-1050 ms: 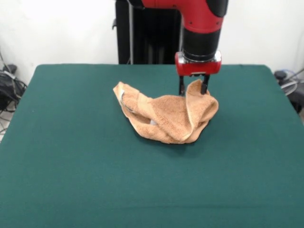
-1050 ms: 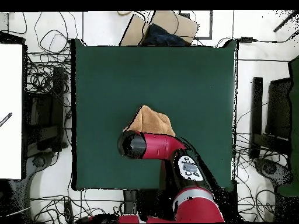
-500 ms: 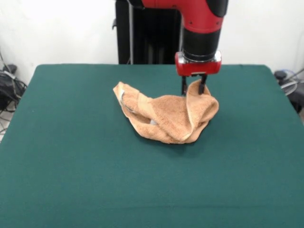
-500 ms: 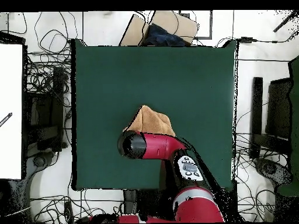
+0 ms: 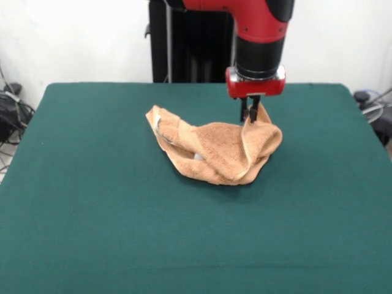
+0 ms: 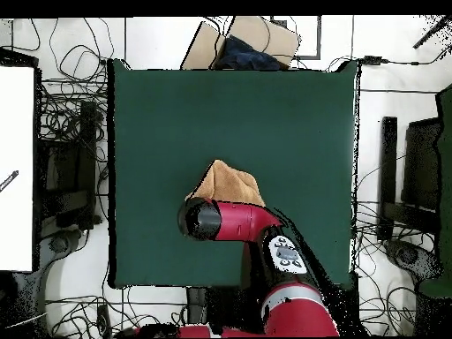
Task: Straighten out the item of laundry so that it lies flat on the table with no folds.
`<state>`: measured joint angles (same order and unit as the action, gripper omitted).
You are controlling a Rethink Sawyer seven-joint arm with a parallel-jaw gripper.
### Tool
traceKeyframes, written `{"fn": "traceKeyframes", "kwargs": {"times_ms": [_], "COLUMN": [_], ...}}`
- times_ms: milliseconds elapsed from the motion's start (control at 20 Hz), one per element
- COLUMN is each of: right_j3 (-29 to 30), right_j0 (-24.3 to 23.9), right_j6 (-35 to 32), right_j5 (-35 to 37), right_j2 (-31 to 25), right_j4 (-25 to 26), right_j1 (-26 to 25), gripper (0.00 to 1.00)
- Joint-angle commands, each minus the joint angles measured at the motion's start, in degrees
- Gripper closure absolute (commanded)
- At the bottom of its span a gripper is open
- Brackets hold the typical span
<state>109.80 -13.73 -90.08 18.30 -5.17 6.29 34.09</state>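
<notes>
The item of laundry (image 5: 214, 150) is an orange-tan towel, crumpled in a heap with folds near the middle of the green table (image 5: 92, 214). A white tag shows in a fold at its left end. My gripper (image 5: 250, 116) hangs from the red arm at the towel's raised right-rear corner, with its fingers shut on that upturned flap. In the overhead view the towel (image 6: 228, 184) peeks out past the red arm (image 6: 221, 219), which hides the gripper and part of the cloth.
The table (image 6: 291, 124) has open green cloth on all sides of the towel. Cables and dark equipment lie on the floor around it, and a cardboard box (image 6: 256, 40) sits beyond its far edge in the overhead view.
The fingers stood apart around the towel's raised corner and have since closed on it. The arm and the towel have barely moved.
</notes>
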Motion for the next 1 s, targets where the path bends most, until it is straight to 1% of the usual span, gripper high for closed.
{"fn": "traceKeyframes", "kwargs": {"times_ms": [50, 200, 350, 450, 650, 850, 1000], "right_j3": [-1.94, -0.91, 1.29, 2.06, 4.38, 6.33, 7.12], "right_j0": [0.56, 0.0, 0.36, 0.58, 0.24, 0.57, 0.64], "right_j6": [-5.98, -6.71, -7.07, -7.21, -7.58, -7.3, -7.16], "right_j5": [-4.89, -3.61, 1.12, 3.66, 6.51, 10.65, 12.14], "right_j2": [-4.38, -5.04, -4.88, -4.75, -5.08, -4.09, -3.94], "right_j4": [1.98, 0.61, -0.96, -1.84, -3.3, -4.47, -5.18], "right_j1": [-0.26, 0.3, 5.74, 8.5, 11.93, 17.09, 19.03], "gripper": [1.0, 1.0, 1.0, 1.0, 1.0, 1.0, 1.0]}}
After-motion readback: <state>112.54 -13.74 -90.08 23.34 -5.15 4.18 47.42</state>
